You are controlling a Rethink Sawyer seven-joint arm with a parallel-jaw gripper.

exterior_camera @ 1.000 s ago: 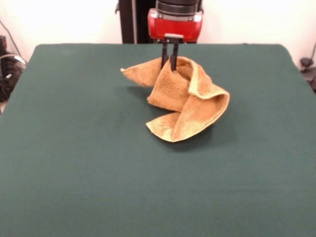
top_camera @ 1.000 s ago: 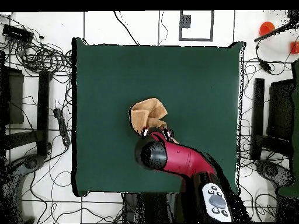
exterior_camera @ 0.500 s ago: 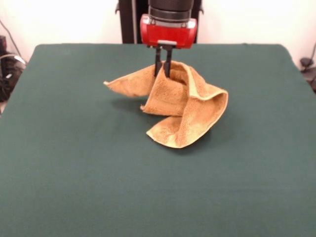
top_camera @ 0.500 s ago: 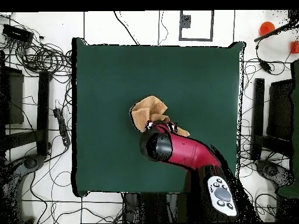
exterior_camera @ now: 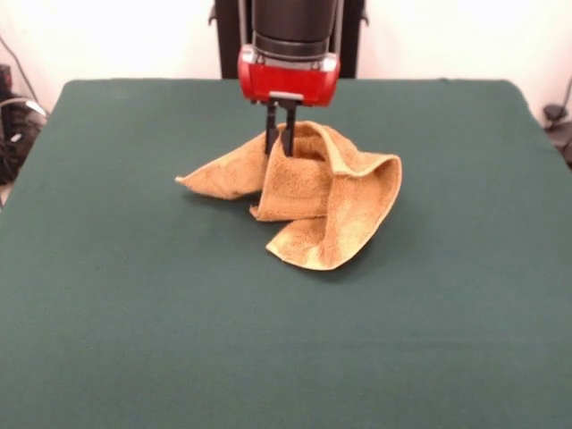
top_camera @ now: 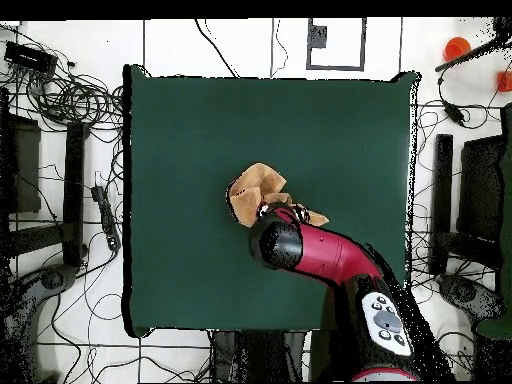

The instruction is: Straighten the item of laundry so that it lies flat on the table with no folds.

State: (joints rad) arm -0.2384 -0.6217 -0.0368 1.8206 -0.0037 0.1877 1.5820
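Observation:
The golden-tan towel (exterior_camera: 326, 192) lies crumpled and folded over itself near the middle of the dark green table (exterior_camera: 134, 295). One corner trails out to the left in the front view. My gripper (exterior_camera: 279, 147) comes down from above and is shut on a raised fold at the towel's far upper edge, holding it up off the table. In the overhead view the towel (top_camera: 252, 190) shows partly, the rest hidden under my red arm (top_camera: 325, 255); the gripper itself is hidden there. No white label shows.
Cables and stands lie on the floor around the table in the overhead view (top_camera: 70, 100). An orange object (top_camera: 456, 47) sits at the top right off the table.
My gripper has moved left in the front view and a little lower, dragging the held fold with it. The towel's left corner has spread further left and the heap sits lower.

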